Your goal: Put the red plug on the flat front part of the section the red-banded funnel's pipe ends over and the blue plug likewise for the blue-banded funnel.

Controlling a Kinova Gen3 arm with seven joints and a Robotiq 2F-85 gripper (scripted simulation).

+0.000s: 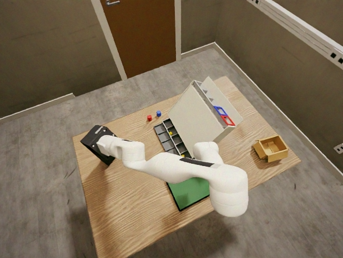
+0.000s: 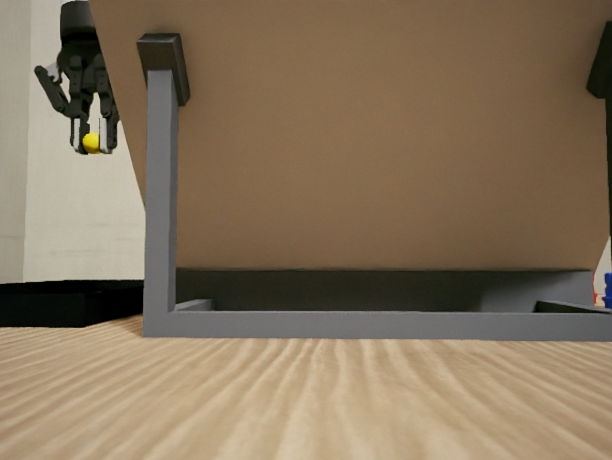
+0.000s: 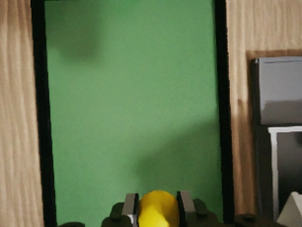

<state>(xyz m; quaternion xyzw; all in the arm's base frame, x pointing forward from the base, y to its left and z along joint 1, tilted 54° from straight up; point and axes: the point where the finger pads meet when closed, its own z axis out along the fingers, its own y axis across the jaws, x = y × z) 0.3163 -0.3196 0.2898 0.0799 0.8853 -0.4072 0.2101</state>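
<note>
Pale wood grain is stretching across the tabletop (image 1: 126,202) (image 2: 320,395) (image 3: 15,123), with a brown door and grey floor showing behind it. Up in the air, the black two-finger gripper (image 2: 94,142) (image 3: 158,208) is pinching a yellow round marble (image 2: 92,143) (image 3: 158,209); the ball is sitting right between the fingertips, down at their ends, one pad on each side. Below it, the green-floored, black-rimmed tray (image 1: 190,192) (image 2: 45,304) (image 3: 133,99) is lying flat, and the marble is hanging above it.

Over on the table, the small red plug (image 1: 149,118) and the small blue plug (image 1: 158,114) are standing close together, apart from each other and well apart from the fingers. Beside them, the grey sectioned strip (image 1: 168,144) (image 3: 281,91) is running along the foot of the big cream slanted cover (image 1: 196,112), with yellow marbles lying in two of its compartments. Up top, the blue square band (image 1: 216,110) and the red square band (image 1: 224,119) are marking neighbouring funnels. The white arm (image 1: 179,168) is crossing over the near side, hiding part of the strip and tray from above. An open tan cardboard box (image 1: 273,160) is resting off by the table's edge.
</note>
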